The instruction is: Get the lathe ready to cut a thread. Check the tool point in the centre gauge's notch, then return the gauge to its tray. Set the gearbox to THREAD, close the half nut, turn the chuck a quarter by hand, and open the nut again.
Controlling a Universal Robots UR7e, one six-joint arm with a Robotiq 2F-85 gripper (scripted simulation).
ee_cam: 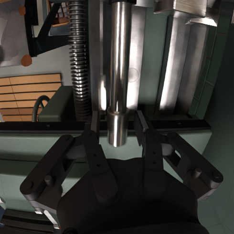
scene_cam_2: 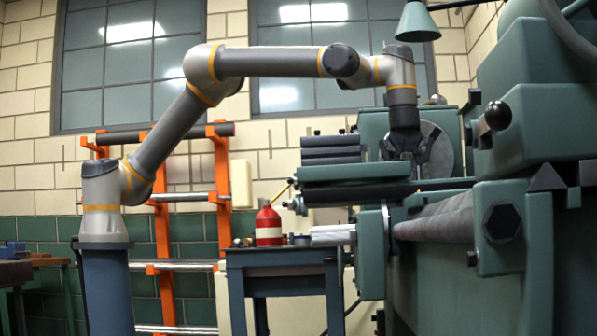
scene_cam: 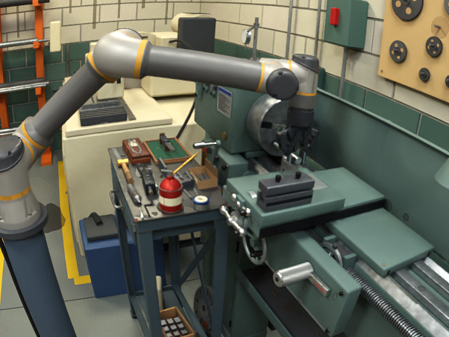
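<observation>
A polished steel bar [ee_cam: 118,95] with a thicker stepped end runs out from the chuck [scene_cam: 266,125], and my gripper [ee_cam: 118,129] stands open around that end, holding nothing. The gripper [scene_cam: 294,151] points straight down in front of the chuck face, just behind the dark tool post [scene_cam: 285,188] on the green carriage. The green felt tray [scene_cam: 167,149] lies on the side cart to the left. I cannot make out the centre gauge. The half-nut lever [scene_cam: 302,277] sticks out of the apron below.
The tool post and cross slide sit close below the gripper. The leadscrew [ee_cam: 78,59] runs beside the bar. The cart carries a red oil can [scene_cam: 170,194], a hammer [scene_cam: 125,167] and small boxes. A green splash guard [scene_cam: 373,149] stands behind the bed.
</observation>
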